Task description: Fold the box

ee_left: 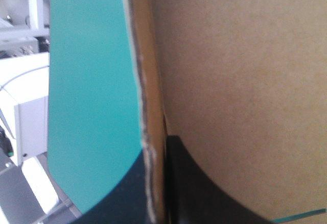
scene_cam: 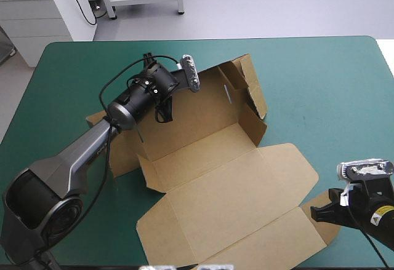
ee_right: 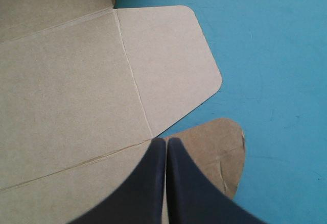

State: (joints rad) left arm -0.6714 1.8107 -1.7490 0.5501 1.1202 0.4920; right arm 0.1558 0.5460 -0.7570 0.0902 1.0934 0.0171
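The brown box [scene_cam: 228,196] lies half formed in the middle of the teal-green table. Its back wall [scene_cam: 200,113] and a right side wall [scene_cam: 249,85] stand raised, and the lid is flat toward the near edge. My left gripper [scene_cam: 162,110] is at the back wall's left end; in the left wrist view the left gripper [ee_left: 153,155] is shut on the box, with the board's edge [ee_left: 145,101] between the black fingers [ee_left: 204,193]. My right gripper [scene_cam: 316,213] is shut, and in its wrist view the right gripper [ee_right: 166,145] rests over the lid's rounded corner flap [ee_right: 217,152].
A left side flap [scene_cam: 98,119] of the box stands raised behind my left arm. White cabinets [scene_cam: 43,11] and a metal frame stand beyond the table's far edge. Bare teal-green cover [scene_cam: 332,98] stretches to the right of the box.
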